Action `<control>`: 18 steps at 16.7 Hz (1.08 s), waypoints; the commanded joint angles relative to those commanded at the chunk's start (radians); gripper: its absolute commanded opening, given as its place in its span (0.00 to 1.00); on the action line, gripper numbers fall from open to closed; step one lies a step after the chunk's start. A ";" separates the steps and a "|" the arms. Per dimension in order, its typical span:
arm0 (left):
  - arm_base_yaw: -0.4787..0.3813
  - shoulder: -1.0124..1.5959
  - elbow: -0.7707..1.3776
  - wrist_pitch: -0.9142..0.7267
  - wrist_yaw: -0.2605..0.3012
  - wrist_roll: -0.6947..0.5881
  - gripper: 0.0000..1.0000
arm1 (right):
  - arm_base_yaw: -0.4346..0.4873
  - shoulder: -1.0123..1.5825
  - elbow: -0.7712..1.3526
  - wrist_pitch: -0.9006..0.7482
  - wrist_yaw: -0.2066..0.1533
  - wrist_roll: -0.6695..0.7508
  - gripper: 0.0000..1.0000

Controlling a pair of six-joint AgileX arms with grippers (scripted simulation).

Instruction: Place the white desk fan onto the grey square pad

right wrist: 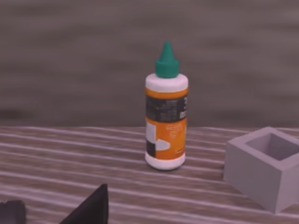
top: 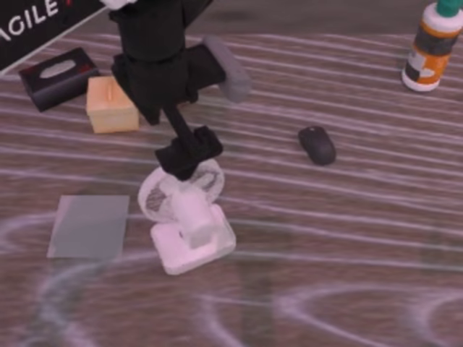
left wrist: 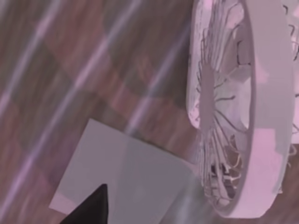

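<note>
The white desk fan (top: 189, 217) stands on the table just right of the grey square pad (top: 89, 225), its base (top: 194, 247) apart from the pad's edge. My left gripper (top: 187, 157) hangs over the fan's round grille head, open. In the left wrist view one dark finger (left wrist: 93, 209) shows over the pad (left wrist: 126, 182), with a gap between it and the fan's grille (left wrist: 233, 116). My right arm is out of the top view. Its wrist view shows one finger (right wrist: 93, 207) over bare table, nothing against it.
A peach cube box (top: 111, 105) and a black tissue box (top: 56, 76) sit at the back left. A black mouse (top: 317, 144) lies right of centre. An orange-and-white bottle (top: 432, 47) stands at the back right, beside a grey open box (right wrist: 268, 165).
</note>
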State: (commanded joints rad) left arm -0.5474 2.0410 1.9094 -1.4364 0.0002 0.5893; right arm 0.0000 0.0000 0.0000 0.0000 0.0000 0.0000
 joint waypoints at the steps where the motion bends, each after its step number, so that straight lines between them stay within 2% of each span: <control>1: -0.002 -0.001 -0.014 0.014 0.000 0.002 1.00 | 0.000 0.000 0.000 0.000 0.000 0.000 1.00; 7: -0.002 -0.001 -0.185 0.183 0.000 0.002 1.00 | 0.000 0.000 0.000 0.000 0.000 0.000 1.00; 11: -0.002 0.000 -0.195 0.193 0.000 0.002 1.00 | 0.000 0.000 0.000 0.000 0.000 0.000 1.00; 18: -0.002 0.000 -0.195 0.193 0.000 0.002 0.47 | 0.000 0.000 0.000 0.000 0.000 0.000 1.00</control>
State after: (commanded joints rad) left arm -0.5496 2.0408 1.7142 -1.2432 0.0004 0.5916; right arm 0.0000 0.0000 0.0000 0.0000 0.0000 0.0000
